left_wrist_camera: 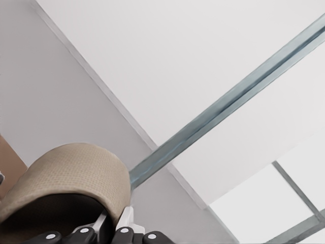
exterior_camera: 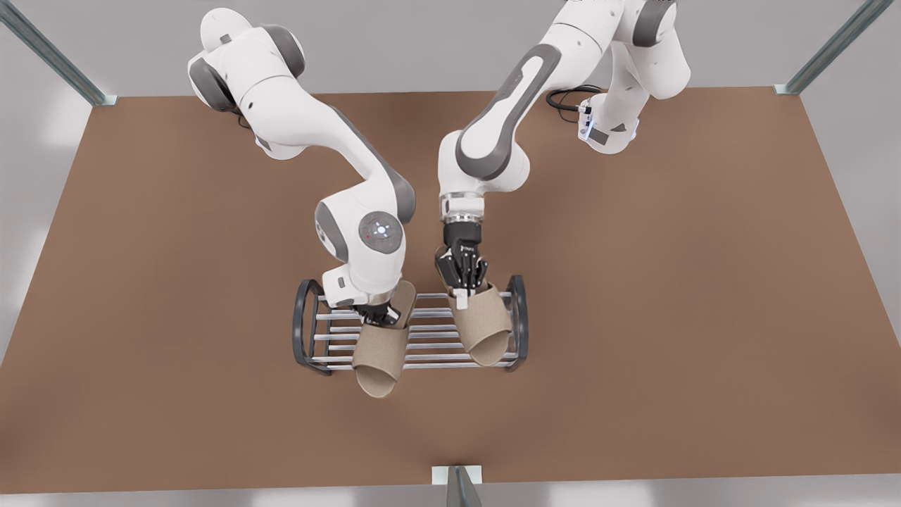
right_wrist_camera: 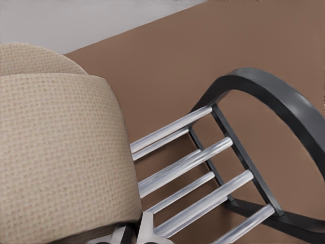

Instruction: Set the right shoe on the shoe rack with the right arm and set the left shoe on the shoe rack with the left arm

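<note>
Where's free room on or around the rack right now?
Rack: bare rods between the right slipper and left slipper, and beside the arch on the front view's left. Table is open all round. Crowded above the rack's back: right gripper, left gripper.

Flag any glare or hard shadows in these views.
Front view: soft even light, faint arm shadows on the table. Right wrist view: rods of the shoe rack glint beside the right shoe the right gripper holds. Left wrist view: left gripper's left shoe is dark inside.
</note>
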